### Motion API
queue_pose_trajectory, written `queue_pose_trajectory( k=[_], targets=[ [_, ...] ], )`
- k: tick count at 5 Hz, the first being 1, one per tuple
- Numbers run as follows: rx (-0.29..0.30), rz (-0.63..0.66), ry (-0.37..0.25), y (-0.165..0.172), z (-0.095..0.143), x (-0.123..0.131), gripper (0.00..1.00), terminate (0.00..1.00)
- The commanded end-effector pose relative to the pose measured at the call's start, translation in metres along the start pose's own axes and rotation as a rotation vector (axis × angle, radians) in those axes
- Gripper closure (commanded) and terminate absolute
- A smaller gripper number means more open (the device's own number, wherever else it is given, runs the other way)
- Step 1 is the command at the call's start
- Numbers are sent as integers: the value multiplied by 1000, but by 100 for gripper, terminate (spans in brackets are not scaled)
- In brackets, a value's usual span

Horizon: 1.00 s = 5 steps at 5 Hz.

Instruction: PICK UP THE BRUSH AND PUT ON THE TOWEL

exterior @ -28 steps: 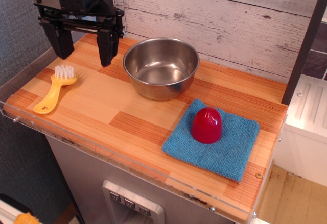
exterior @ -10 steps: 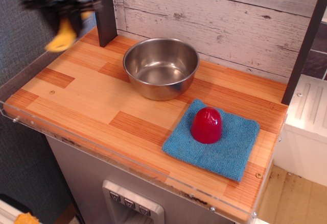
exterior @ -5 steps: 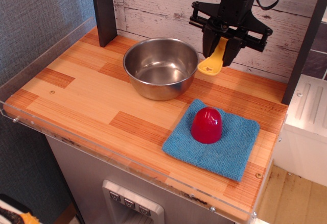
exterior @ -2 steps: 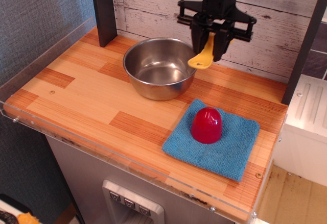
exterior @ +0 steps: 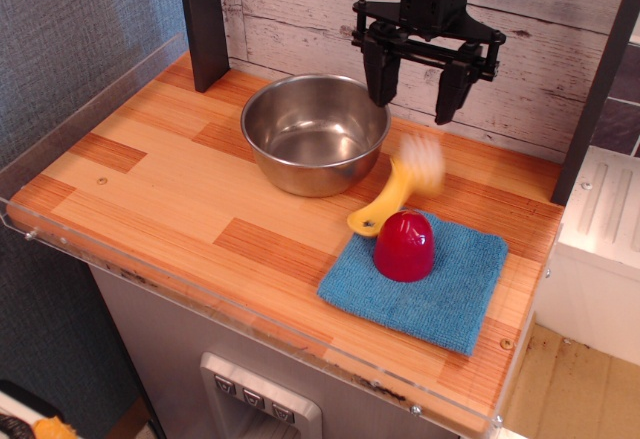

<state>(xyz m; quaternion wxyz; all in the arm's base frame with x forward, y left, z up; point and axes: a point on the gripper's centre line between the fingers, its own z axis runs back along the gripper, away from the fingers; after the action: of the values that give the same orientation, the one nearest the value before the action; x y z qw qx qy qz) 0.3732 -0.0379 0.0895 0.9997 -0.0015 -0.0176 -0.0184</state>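
The yellow brush [exterior: 397, 188] with white bristles is free of the gripper and blurred by motion. It sits between the steel bowl and the towel's far left corner, its handle end by the red object. The blue towel [exterior: 440, 284] lies at the front right of the counter. My gripper [exterior: 415, 84] is open and empty, high above the counter to the right of the bowl, near the back wall. I cannot tell whether the brush touches the towel.
A steel bowl [exterior: 315, 131] stands at the middle back of the wooden counter [exterior: 160, 184]. A red dome-shaped object [exterior: 404, 245] sits on the towel. A dark post [exterior: 203, 19] rises at the back left. A clear rim runs along the counter's left and front edges.
The gripper lifted the brush from the left, carried it right past the bowl, then opened. The brush has dropped out of the jaws to the counter by the towel.
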Motion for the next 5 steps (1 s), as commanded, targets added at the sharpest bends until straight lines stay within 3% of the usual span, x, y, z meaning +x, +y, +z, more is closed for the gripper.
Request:
queue_pose_trajectory(
  k=[1,2,3,5],
  targets=[
    [15,46,-87,4,14,-7,0,0],
    [-60,89,-59,54,13,-13,0,0],
    [-54,117,-52,88,20,-27,0,0],
    [4,34,-59,108,14,-55,0,0]
  ],
)
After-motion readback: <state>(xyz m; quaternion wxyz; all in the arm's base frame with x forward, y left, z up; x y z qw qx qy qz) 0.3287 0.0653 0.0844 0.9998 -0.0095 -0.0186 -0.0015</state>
